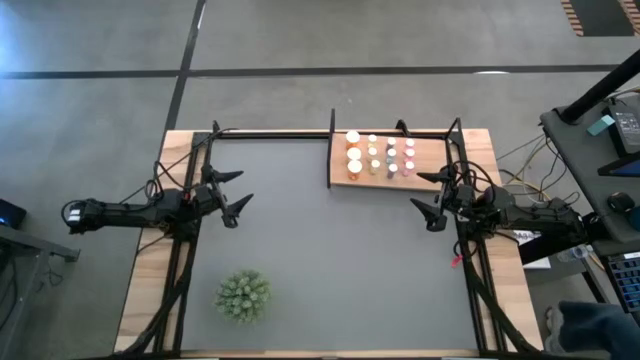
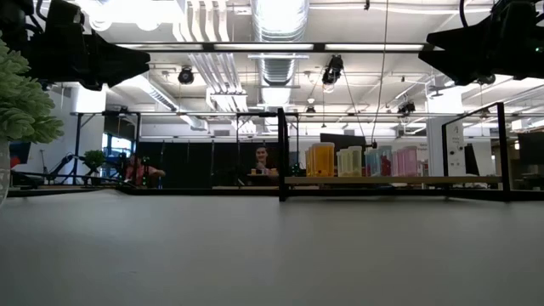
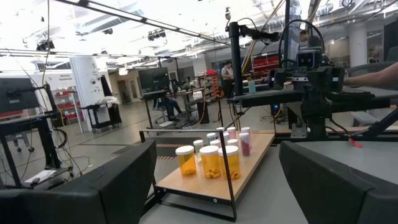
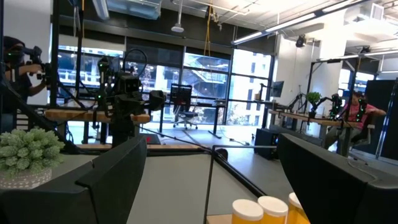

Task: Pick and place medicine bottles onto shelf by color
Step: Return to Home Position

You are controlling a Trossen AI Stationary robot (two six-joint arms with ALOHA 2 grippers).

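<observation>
Several medicine bottles point(image 1: 380, 155) with white caps stand upright in rows on the light-wood shelf point(image 1: 340, 175) at the table's far right; orange ones point(image 3: 208, 162) are at its left end, pink ones point(image 3: 245, 143) farther right. In the low view the bottles point(image 2: 357, 161) line up on the shelf board point(image 2: 382, 180). My left gripper point(image 1: 232, 193) hovers open over the mat's left edge, far from the shelf. My right gripper point(image 1: 432, 194) hovers open at the mat's right edge, just in front of the shelf. Orange bottles with white caps point(image 4: 258, 210) show in the right wrist view.
A green spiky plant point(image 1: 242, 296) in a pale pot stands on the dark grey mat point(image 1: 330, 270) near its front left. Black frame rails point(image 1: 290, 132) run along the table's far edge and sides. People sit in the room beyond point(image 2: 262, 161).
</observation>
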